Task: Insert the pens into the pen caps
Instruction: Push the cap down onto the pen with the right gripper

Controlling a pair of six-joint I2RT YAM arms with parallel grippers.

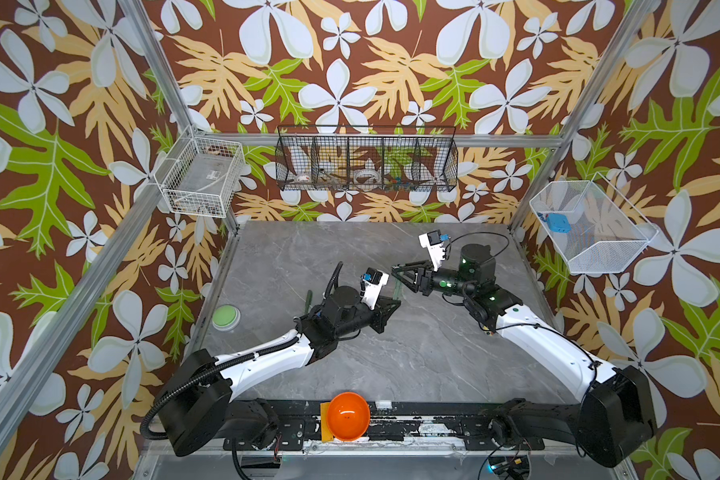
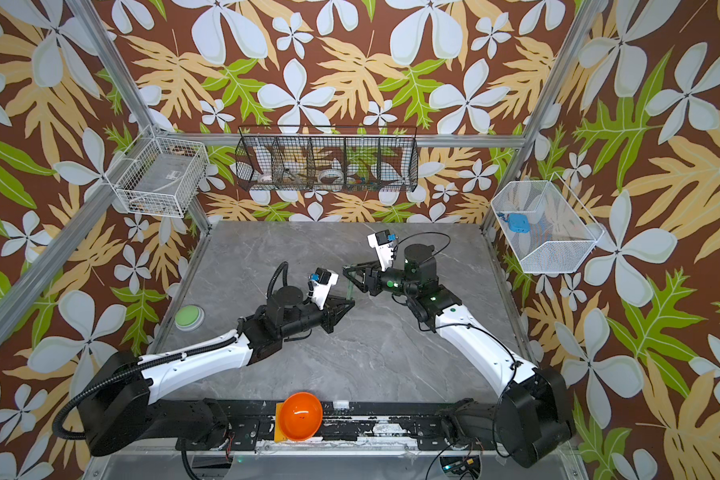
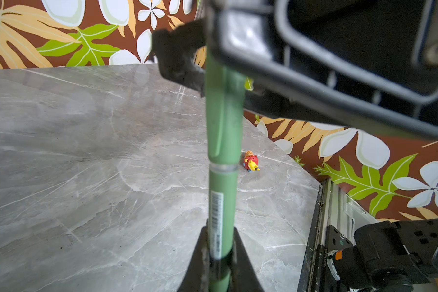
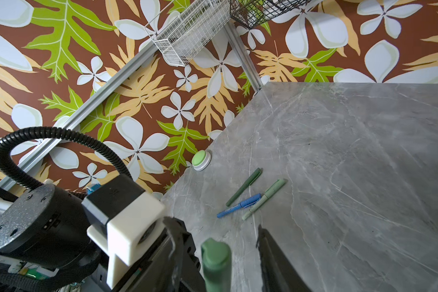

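Above the middle of the grey marble surface point(image 1: 391, 357), the left gripper point(image 3: 219, 242) is clamping a light green pen point(image 3: 221, 202), and its cap point(image 3: 224, 113) is sitting between the right gripper's point(image 4: 214, 227) parted jaws. Three capped pens point(image 4: 238, 205) are lying near the left edge beside a green button point(image 4: 201, 160). Floral walls point(image 1: 350, 62) are enclosing everything.

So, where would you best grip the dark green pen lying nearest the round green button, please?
I'd take the dark green pen by its thicker end, toward the back wall, from above: it lies flat, and its thin end nears the blue pen.
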